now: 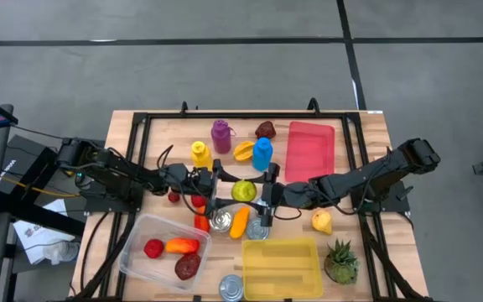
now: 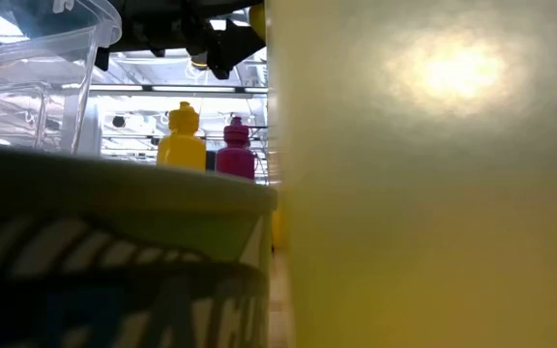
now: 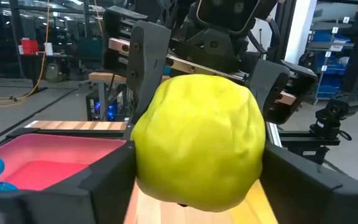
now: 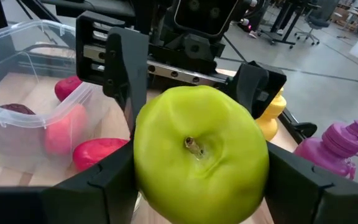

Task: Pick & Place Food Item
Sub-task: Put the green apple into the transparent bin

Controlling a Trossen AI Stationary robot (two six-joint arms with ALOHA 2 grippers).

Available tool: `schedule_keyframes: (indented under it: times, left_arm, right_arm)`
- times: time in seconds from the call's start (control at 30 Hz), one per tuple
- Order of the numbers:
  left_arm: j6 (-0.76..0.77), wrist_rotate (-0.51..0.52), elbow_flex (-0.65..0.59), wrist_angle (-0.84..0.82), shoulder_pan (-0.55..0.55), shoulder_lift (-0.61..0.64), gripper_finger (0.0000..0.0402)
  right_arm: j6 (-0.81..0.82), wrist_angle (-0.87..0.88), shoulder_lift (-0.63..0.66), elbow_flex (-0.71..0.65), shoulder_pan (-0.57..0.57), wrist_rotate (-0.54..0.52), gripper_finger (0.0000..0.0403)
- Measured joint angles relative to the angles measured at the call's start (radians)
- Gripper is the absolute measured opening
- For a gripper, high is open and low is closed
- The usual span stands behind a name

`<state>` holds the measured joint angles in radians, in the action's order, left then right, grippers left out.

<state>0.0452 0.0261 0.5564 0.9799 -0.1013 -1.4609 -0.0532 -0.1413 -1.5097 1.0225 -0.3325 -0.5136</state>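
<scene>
A green apple (image 1: 243,190) hangs above the middle of the table between my two grippers. My left gripper (image 1: 226,190) reaches in level from the table's left and my right gripper (image 1: 262,192) comes from the right, tilted slightly down. Each has its fingers shut on the apple. The right wrist view faces the apple's stem (image 4: 193,145); the left wrist view shows its opposite, smooth side (image 3: 197,140). A clear plastic bin (image 1: 139,252) at the near left holds red and orange food pieces. My left gripper pinches the apple's two flanks (image 3: 143,163) between its fingers (image 3: 107,180), coming level from the table's left. The apple is lifted clear of the table. My right gripper pinches the apple's flanks (image 4: 143,177) between its fingers (image 4: 101,183), coming from the table's right and slanting slightly down. The stem end faces back toward its wrist. The apple hangs clear of the table.
Below the apple lie a can (image 1: 221,221), a carrot (image 1: 239,221) and a second can (image 1: 257,228). A yellow tray (image 1: 281,267) sits near front, a red tray (image 1: 310,149) far right. Bottles (image 1: 220,135) stand at the back; a pineapple (image 1: 340,262) and pear (image 1: 322,221) lie right.
</scene>
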Motion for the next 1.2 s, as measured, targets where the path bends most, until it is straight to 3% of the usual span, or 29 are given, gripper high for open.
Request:
schedule_keyframes:
  times: [0.33, 0.63, 0.8, 1.0, 1.2]
  left_arm:
    - [-0.011, 0.002, 0.0, -0.012, 0.0, 0.0, 0.0272]
    - [-0.018, -0.017, 0.0, -0.013, 0.002, 0.001, 0.0272]
    - [-0.036, -0.021, 0.0, -0.052, 0.001, 0.01, 0.0272]
    - [-0.042, -0.015, -0.001, -0.187, 0.002, 0.099, 0.0272]
    - [-0.06, -0.016, 0.0, -0.405, -0.01, 0.255, 0.0272]
  right_arm:
    - [-0.003, 0.014, 0.0, 0.0, 0.0, 0.012, 0.0267]
    - [0.001, 0.011, 0.0, 0.0, 0.0, 0.025, 0.039]
    - [0.022, 0.061, 0.008, 0.001, -0.017, 0.003, 0.0374]
    - [0.167, 0.294, 0.02, 0.001, -0.022, 0.007, 0.0361]
    - [0.29, 0.502, 0.019, 0.0, -0.001, 0.124, 0.0355]
